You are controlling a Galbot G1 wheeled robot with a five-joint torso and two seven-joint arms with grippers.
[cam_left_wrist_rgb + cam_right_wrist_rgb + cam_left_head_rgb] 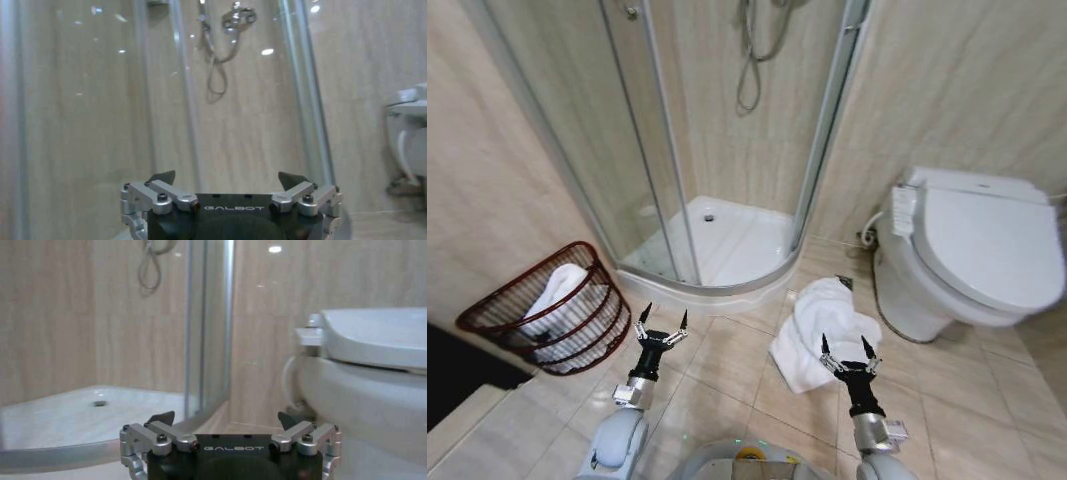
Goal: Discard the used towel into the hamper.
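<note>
White towel (824,332) crumpled on the floor tiles (727,365) just left of the toilet (972,255), near the shower tray (727,240). Hamper (547,310) well to the left of the toilet, against the wall past the shower, standing upright with white cloth (562,295) already inside. Right gripper (846,352) over the towel's near edge, jaws spread wide and holding nothing; left gripper (661,326) above bare tiles between hamper and towel, likewise wide open and empty.
</note>
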